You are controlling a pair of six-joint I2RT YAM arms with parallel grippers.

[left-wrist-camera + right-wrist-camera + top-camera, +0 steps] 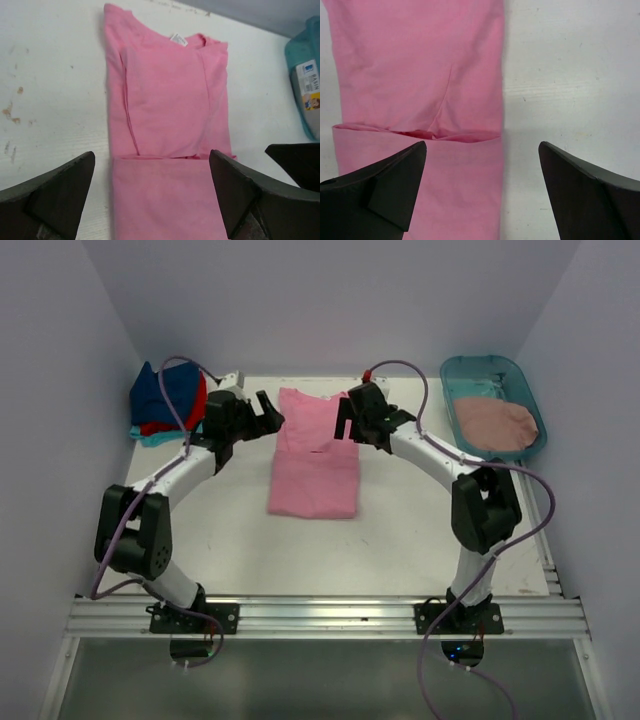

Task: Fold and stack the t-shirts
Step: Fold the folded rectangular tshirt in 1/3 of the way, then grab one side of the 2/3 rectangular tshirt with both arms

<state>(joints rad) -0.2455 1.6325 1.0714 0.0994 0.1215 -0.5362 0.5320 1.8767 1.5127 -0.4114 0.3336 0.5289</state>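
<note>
A bright pink t-shirt (313, 455) lies flat mid-table, sleeves folded in to make a long strip, with one end folded back over the body. In the left wrist view (167, 100) its collar and white label are at the far end and the folded edge crosses between my fingers. My left gripper (272, 413) is open and empty over the shirt's far left part (150, 200). My right gripper (347, 425) is open and empty over the shirt's far right edge (482, 190). A dusty rose shirt (495, 422) lies in the tub. Navy, red and turquoise shirts (165, 400) are stacked at the back left.
The teal plastic tub (530, 400) stands at the back right; its side shows in the left wrist view (305, 75). White walls close in the table on three sides. Bare white table (300, 550) lies between the shirt and the arm bases.
</note>
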